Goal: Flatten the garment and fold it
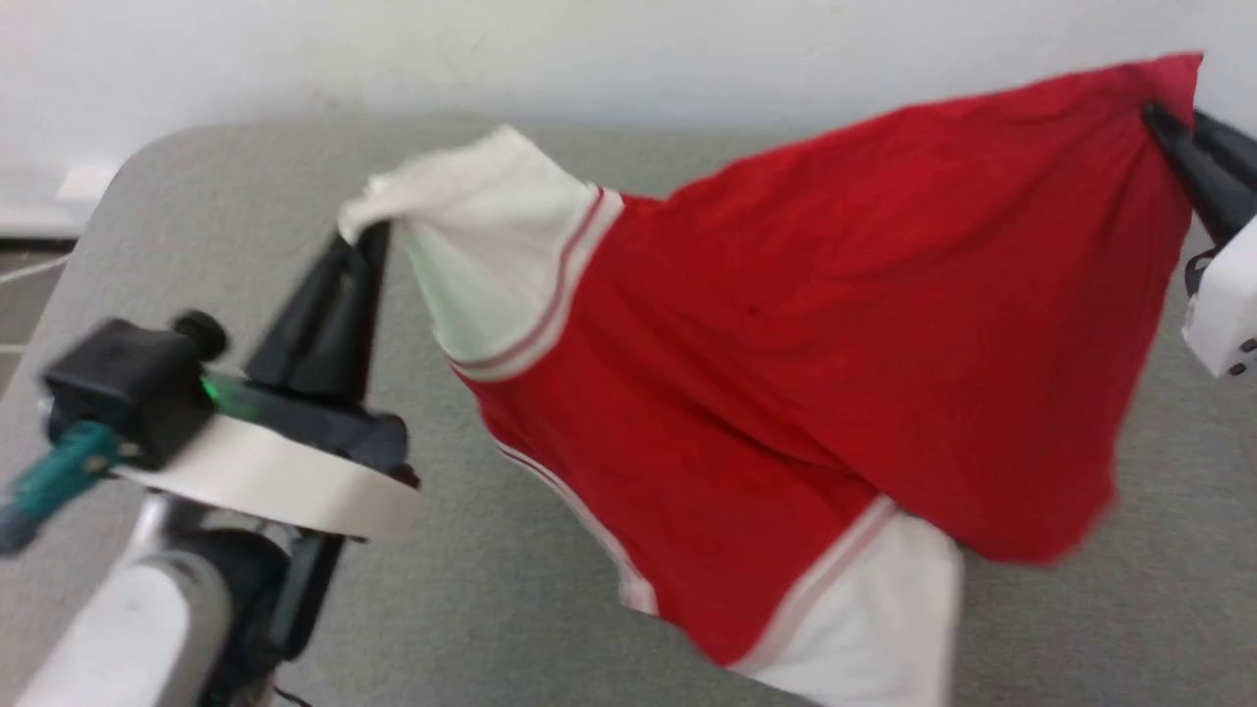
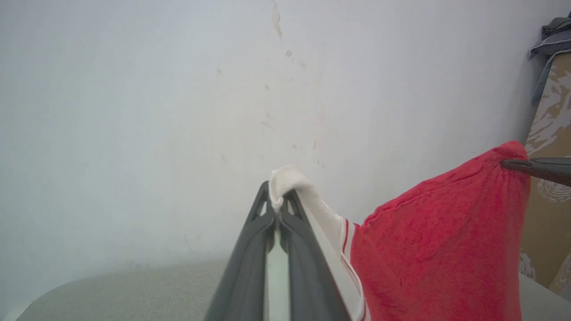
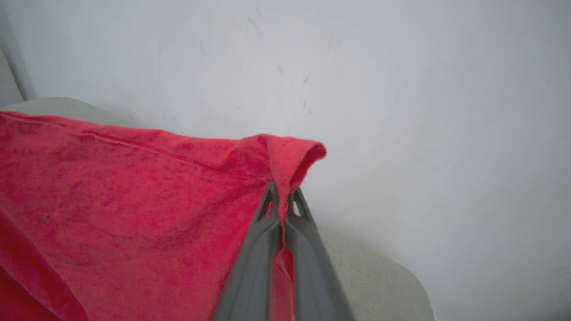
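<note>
The garment point(image 1: 805, 324), a red T-shirt with white striped-seam sleeves, hangs stretched in the air above the grey table point(image 1: 511, 550). My left gripper point(image 1: 371, 236) is shut on the tip of one white sleeve point(image 2: 285, 178) at the left. At the far right my right gripper point(image 1: 1159, 123) is shut on a corner of the red cloth point(image 3: 290, 156). The other white sleeve point(image 1: 884, 619) dangles at the bottom, close to the table. In the left wrist view the right gripper's fingers point(image 2: 535, 167) pinch the red corner.
A pale wall point(image 1: 628, 49) stands right behind the table's rounded far edge. In the left wrist view a patterned brown board point(image 2: 546, 147) leans at the right with grey cloth point(image 2: 555, 33) on top.
</note>
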Controlling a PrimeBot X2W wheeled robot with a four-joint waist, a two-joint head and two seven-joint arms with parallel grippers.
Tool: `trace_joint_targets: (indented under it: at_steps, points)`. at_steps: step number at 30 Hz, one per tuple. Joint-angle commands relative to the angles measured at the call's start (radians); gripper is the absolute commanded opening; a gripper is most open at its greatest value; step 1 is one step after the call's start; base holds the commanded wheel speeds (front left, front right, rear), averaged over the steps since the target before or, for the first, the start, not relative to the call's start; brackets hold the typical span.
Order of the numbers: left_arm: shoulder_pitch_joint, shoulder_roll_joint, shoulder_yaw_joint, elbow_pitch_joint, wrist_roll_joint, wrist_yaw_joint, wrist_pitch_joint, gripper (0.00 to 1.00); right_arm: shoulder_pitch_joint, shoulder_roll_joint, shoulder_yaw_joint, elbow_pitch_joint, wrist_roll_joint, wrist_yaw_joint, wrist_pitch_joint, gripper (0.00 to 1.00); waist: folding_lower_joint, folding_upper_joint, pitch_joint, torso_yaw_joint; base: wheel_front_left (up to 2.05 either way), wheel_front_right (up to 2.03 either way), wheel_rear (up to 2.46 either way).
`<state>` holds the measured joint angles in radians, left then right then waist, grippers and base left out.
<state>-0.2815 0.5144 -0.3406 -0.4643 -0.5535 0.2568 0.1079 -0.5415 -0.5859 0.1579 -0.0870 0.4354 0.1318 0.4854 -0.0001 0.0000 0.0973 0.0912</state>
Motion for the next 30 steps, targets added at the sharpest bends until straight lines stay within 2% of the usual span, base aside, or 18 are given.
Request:
trace_joint_targets:
  at_steps: [1, 11, 20, 25, 30]
  points:
    - [-0.025, 0.009, 0.018, -0.016, 0.008, 0.006, -0.013, 0.0, 0.008, 0.007, -0.011, -0.02, 0.002, -0.001, -0.009, 0.0, 0.0001, 0.0, -0.083, -0.092, 0.0, 0.0, 0.0]
    - [-0.171, 0.042, 0.147, -0.084, 0.005, -0.002, -0.083, 0.0, -0.041, 0.059, -0.092, -0.189, -0.003, -0.001, -0.005, 0.0, 0.0001, 0.0, -0.112, -0.173, 0.0, 0.0, 0.0]
    - [-0.376, 0.061, 0.212, -0.089, -0.002, -0.016, -0.09, 0.0, -0.097, 0.069, -0.146, -0.242, -0.006, -0.001, 0.023, 0.0, 0.0001, 0.0, -0.035, -0.204, 0.0, 0.0, 0.0]
    - [-0.539, 0.079, 0.211, 0.002, -0.028, -0.061, -0.063, 0.0, -0.157, 0.047, -0.145, -0.216, 0.001, -0.001, 0.005, 0.0, 0.0001, 0.0, 0.057, -0.213, 0.0, 0.0, 0.0]
    - [-0.738, 0.097, 0.17, 0.151, -0.02, -0.129, -0.039, 0.0, -0.301, 0.037, -0.119, -0.124, -0.005, -0.001, -0.052, 0.0, 0.0001, 0.0, 0.182, -0.222, 0.0, 0.0, 0.0]
